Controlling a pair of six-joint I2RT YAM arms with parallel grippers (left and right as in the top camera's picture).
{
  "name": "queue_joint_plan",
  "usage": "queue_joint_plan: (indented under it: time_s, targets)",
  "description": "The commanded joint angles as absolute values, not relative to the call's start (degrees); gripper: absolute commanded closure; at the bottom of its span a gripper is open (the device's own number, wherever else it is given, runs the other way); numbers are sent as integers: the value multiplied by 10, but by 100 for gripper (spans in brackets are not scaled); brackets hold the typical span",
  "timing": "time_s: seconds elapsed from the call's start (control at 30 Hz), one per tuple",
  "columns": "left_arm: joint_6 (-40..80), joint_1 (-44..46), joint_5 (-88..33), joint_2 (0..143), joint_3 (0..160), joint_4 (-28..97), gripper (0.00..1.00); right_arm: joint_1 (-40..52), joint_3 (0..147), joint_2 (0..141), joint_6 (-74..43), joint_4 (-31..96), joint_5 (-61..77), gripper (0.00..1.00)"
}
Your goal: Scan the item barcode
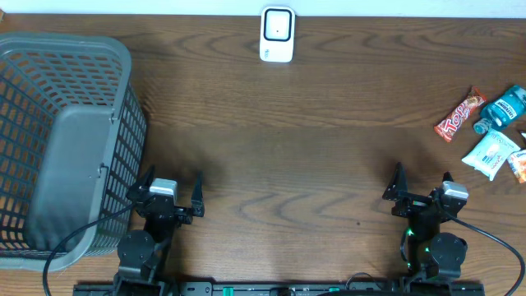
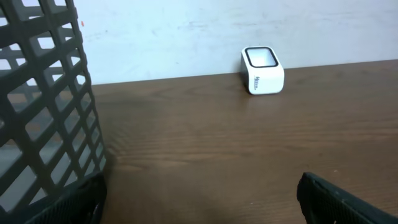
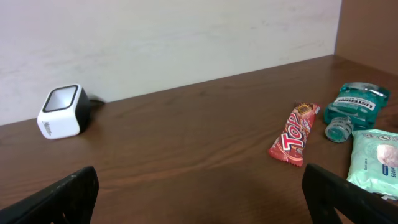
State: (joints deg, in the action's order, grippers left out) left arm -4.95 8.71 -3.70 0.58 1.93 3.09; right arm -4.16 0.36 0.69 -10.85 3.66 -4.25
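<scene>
black left fingers (image 1: 197,193) are sitting nearest me at the front of the brown wooden counter (image 1: 288,164), standing wide open and gripping nothing. right fingers (image 1: 398,185) are standing just as wide, also gripping nothing. i am seeing the red candy bar wrapper (image 1: 459,114), teal mouthwash bottle (image 1: 499,108) and white wipes packet (image 1: 491,153) lying close together at the far right, well apart from the white box-shaped barcode scanner (image 1: 277,34) at the back edge. grey plastic mesh basket (image 1: 131,148) is standing just beside the left fingers.
</scene>
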Motion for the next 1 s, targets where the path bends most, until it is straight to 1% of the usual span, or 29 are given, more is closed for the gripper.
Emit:
queue_joint_plan:
  time_s: [0.0, 0.13, 0.97]
  targets:
    - [-53, 64, -32, 1, 2, 38, 2, -41, 3, 3, -100, 39, -39, 1]
    - [-53, 43, -32, 1, 2, 38, 2, -41, 3, 3, -100, 39, -39, 1]
    - [-53, 43, -32, 2, 2, 38, 2, -41, 3, 3, -100, 39, -39, 1]
